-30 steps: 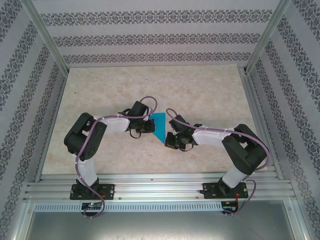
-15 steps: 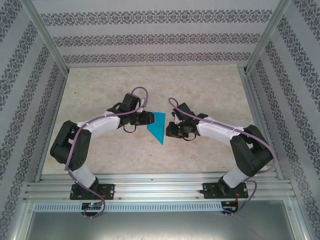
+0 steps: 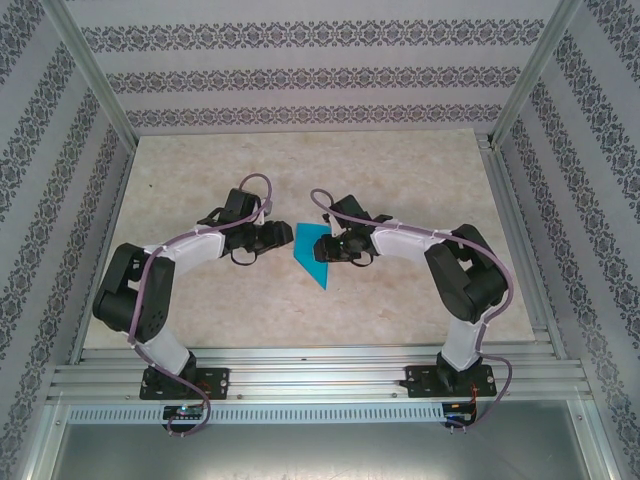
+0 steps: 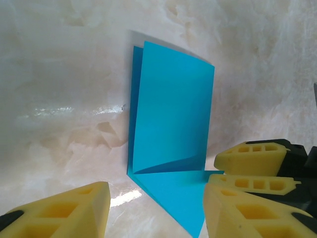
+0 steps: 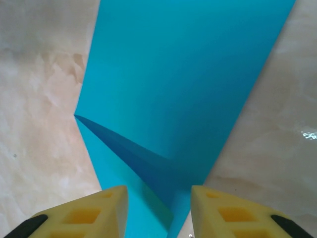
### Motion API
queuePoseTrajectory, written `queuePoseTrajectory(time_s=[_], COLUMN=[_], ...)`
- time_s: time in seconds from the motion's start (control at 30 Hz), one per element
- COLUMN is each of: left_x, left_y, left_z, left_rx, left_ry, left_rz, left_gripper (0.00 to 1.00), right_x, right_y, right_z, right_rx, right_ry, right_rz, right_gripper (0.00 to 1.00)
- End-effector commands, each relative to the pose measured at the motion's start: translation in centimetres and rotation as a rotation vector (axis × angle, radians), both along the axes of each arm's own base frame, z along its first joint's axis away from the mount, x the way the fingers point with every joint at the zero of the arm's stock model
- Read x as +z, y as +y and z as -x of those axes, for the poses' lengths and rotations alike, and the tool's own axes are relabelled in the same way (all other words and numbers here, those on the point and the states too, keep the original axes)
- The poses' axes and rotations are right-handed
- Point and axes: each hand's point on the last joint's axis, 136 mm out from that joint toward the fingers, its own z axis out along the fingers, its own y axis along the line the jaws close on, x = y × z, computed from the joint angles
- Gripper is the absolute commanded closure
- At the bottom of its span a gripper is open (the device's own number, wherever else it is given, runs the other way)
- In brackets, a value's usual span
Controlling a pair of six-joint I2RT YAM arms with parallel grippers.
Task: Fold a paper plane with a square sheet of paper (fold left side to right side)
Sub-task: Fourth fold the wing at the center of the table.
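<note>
Paper sheet (image 3: 308,250), thin, bright cyan-blue and part-folded, lies at the middle of the beige marbled table top (image 3: 400,180), between the two arms. In the top view it tapers to a sharp point directed at the near table edge. In the left wrist view the paper sheet (image 4: 171,114) shows a tall flap folded over, a narrow strip of the lower layer exposed along the flap's left edge, and a slanting crease near its lower end.

Right gripper (image 3: 323,247) sits at the sheet's right edge. In the right wrist view the right gripper (image 5: 158,210) has its yellow fingers a narrow gap apart, and the sheet (image 5: 188,74) runs down into that gap. The same yellow fingers (image 4: 252,156) appear at the sheet's edge in the left wrist view.

Left gripper (image 3: 282,238) stands just beside the sheet's left edge. Left gripper (image 4: 156,213) is about half open, holding nothing
</note>
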Motion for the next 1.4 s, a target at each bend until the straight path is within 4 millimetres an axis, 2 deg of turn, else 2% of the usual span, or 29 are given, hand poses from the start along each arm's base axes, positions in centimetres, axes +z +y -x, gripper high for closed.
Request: queuePoseTrajectory(time_s=[0.0, 0.17, 0.27, 0.57, 0.73, 1.07, 1.27, 1.37], left_x=[-0.2, -1.0, -1.4, -2.1, -2.6, -3.4, -3.5, -3.4], left_y=[-0.5, -1.0, -1.4, -2.9, -3.6, -4.3, -4.8, -5.0], left_z=[-0.4, -0.4, -0.6, -1.1, -1.0, -0.9, -0.9, -0.8], left_rx=[-0.001, -0.011, -0.017, -0.044, -0.055, -0.069, -0.079, -0.084], left_ry=[0.007, 0.036, 0.051, 0.076, 0.087, 0.104, 0.105, 0.105], left_rz=[0.03, 0.047, 0.062, 0.088, 0.092, 0.075, 0.077, 0.079], left_gripper=[0.46, 0.46, 0.46, 0.46, 0.5, 0.52, 0.57, 0.63], right_x=[-0.2, -0.6, -0.7, -0.9, -1.1, -1.5, -1.5, -1.4], right_y=[0.4, -0.4, -0.6, -1.2, -1.4, -1.8, -1.9, -1.9], right_z=[-0.2, -0.3, -0.3, -0.4, -0.2, 0.0, 0.1, 0.0], right_rx=[0.03, 0.012, 0.006, -0.006, -0.007, -0.015, -0.016, -0.018], right_ry=[-0.007, -0.007, 0.0, 0.006, 0.011, 0.019, 0.02, 0.018], right_rz=[0.0, 0.026, 0.027, 0.04, 0.046, 0.055, 0.052, 0.047], right_gripper=[0.67, 0.78, 0.81, 0.82, 0.82, 0.85, 0.85, 0.85])
